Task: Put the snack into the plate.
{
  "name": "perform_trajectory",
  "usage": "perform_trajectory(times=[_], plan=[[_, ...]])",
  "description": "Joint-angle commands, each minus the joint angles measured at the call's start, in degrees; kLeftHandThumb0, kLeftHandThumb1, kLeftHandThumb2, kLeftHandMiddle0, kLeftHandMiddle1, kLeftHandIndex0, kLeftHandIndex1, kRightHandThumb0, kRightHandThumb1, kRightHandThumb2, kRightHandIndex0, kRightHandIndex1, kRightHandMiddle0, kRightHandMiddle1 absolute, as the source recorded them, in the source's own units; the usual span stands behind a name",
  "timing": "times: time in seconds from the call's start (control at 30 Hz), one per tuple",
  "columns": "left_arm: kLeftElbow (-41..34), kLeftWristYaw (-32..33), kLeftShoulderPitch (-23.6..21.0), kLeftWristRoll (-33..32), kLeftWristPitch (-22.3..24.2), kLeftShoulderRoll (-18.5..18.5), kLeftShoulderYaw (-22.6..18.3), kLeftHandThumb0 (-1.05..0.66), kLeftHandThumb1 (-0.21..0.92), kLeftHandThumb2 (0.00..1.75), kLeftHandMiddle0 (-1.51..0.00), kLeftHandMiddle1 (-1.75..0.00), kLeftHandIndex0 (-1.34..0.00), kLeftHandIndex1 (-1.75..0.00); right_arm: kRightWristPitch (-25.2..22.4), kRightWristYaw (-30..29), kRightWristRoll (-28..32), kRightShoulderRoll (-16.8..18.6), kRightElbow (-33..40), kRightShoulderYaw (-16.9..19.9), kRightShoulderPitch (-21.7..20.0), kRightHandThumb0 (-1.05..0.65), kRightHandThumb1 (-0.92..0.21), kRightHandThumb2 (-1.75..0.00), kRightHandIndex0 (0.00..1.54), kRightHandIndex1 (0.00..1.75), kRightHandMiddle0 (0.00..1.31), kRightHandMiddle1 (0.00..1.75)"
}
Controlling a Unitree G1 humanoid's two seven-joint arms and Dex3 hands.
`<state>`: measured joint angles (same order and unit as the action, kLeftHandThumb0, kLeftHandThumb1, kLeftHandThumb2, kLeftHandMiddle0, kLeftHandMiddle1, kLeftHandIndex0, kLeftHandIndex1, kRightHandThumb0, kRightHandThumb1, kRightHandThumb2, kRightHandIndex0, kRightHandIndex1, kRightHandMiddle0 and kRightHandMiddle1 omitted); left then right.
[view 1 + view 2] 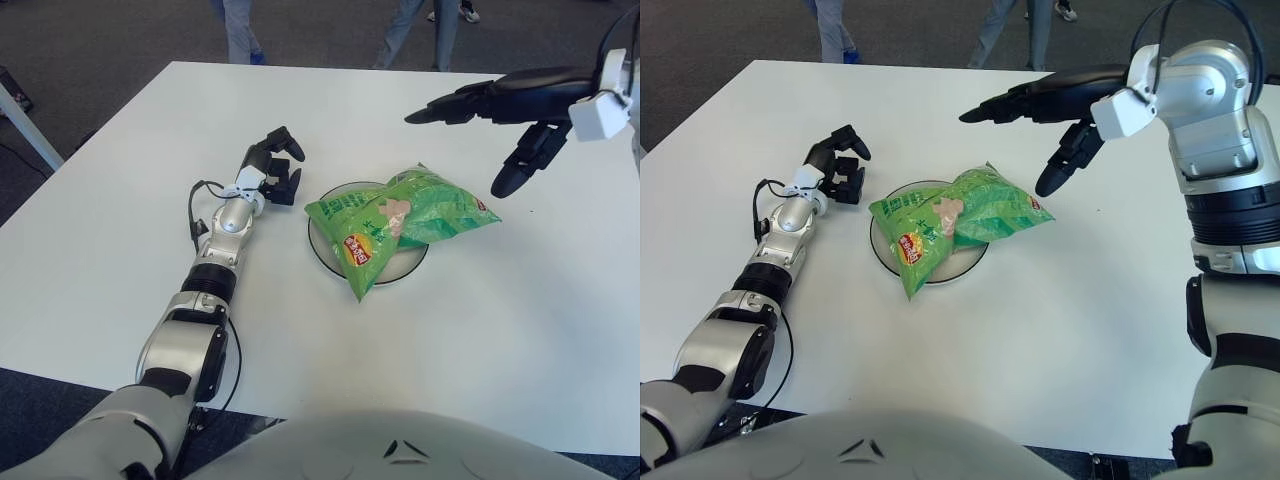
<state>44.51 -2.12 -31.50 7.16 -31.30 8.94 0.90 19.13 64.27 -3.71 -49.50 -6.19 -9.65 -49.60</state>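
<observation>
I have the green snack bag [400, 222] lying across the white plate [325, 249], which sits near the middle of the white table [120, 200]. The bag is bigger than the plate: its middle covers most of the dish, its near corner with the orange-red label hangs over the plate's front rim toward me, and its far end sticks out past the rim on my right side onto the table. Only the left arc and a bit of the front rim of the plate show from under it.

My right hand [505, 125] is up in the air, above and to the right of the bag and clear of it. Its fingers [1005, 103] are spread wide and hold nothing: two long ones stretch out level toward the left, and the thumb points down toward the table just beyond the bag's far end without touching it. The silver forearm behind it shows fully only in the right eye view.

My left hand [272, 166] shows just left of the plate, a little beyond its rim, apart from both plate and bag. Its black fingers are curled in loosely and grip nothing. The left arm runs from it back toward my body along the table.

At the far edge, beyond the table, I see the legs of people [236, 28] standing on the dark floor.
</observation>
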Motion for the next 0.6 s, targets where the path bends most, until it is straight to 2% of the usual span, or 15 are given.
perform_trajectory(times=[0.0,0.13,0.27,0.4,0.47,0.5,0.57], plan=[[2.44,0.13,4.32,-0.16,0.34,-1.1,0.38,-0.49,0.28,1.36,-1.3,-1.75,-0.64,-1.75,-0.99,-3.46,-0.97,0.65,-0.6,1.59,2.16,-1.02,-0.85,-0.09,0.0,0.0,0.0,0.0],[2.86,0.18,4.18,-0.11,-0.18,-1.01,0.35,-0.49,0.28,1.36,-1.3,-1.75,-0.64,-1.75,-2.5,-4.43,-3.23,-1.01,1.18,1.96,1.69,-1.04,-0.85,-0.08,0.0,0.0,0.0,0.0],[2.89,-0.08,4.15,-0.2,-0.04,-0.92,0.33,-0.49,0.28,1.36,-1.3,-1.75,-0.64,-1.75,-8.21,-5.01,-1.71,-1.53,1.85,4.14,4.55,-1.05,-0.84,-0.08,0.0,0.0,0.0,0.0],[2.94,-0.08,4.18,-0.25,-0.23,-0.86,0.25,-0.49,0.28,1.36,-1.3,-1.75,-0.64,-1.75,-10.82,-9.42,-1.95,-1.08,1.78,7.29,8.21,-1.02,-0.83,-0.07,0.0,0.0,0.0,0.0],[3.22,-0.27,4.11,-0.31,-0.28,-0.67,0.18,-0.49,0.28,1.36,-1.3,-1.75,-0.64,-1.75,-12.54,-12.38,-4.53,-1.11,3.48,7.78,9.2,-1.0,-0.83,-0.07,0.0,0.0,0.01,0.0],[3.41,-0.23,4.06,-0.31,-0.43,-0.62,0.13,-0.49,0.28,1.36,-1.3,-1.75,-0.64,-1.75,-13.16,-15.72,-6.3,-0.6,3.83,8.71,11.12,-0.97,-0.82,-0.07,0.0,0.0,0.02,0.01],[3.68,-0.01,3.97,-0.27,-0.61,-0.64,0.07,-0.49,0.28,1.36,-1.3,-1.75,-0.64,-1.75,-15.53,-21.03,-8.29,0.96,4.57,10.24,13.93,-0.89,-0.75,-0.17,0.01,0.0,0.01,0.14]])
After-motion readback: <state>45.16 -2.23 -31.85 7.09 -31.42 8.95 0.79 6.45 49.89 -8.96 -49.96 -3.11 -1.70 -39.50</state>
